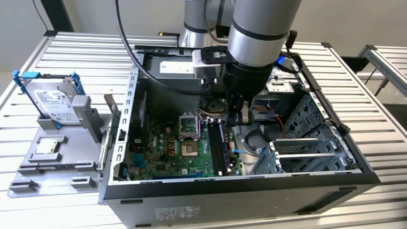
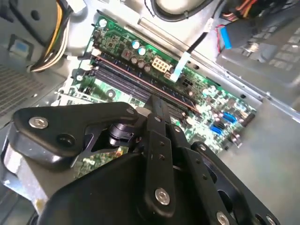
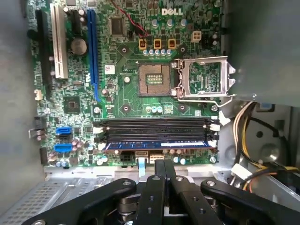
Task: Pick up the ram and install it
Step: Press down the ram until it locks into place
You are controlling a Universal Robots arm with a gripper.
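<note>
Since the ram [image 3: 157, 145] already lies along the outermost of the motherboard's [image 3: 140, 70] black slots [image 3: 157, 127], its blue edge showing in the first wrist view, the pick-up looks done and the install at least nearly so. The gripper [image 3: 164, 169] hovers just beside it, fingers pressed together and holding nothing. Whether the stick is fully latched cannot be told.

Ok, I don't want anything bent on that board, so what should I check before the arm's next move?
1. The ram lies along the slot nearest the gripper: ok.
2. The gripper is shut, with nothing between its fingers: ok.
3. The ram is pressed fully home, end latches closed: cannot tell.
4. The fingertips are touching the ram's top edge: cannot tell.
5. The open CPU socket is well away from the gripper: ok.
</note>
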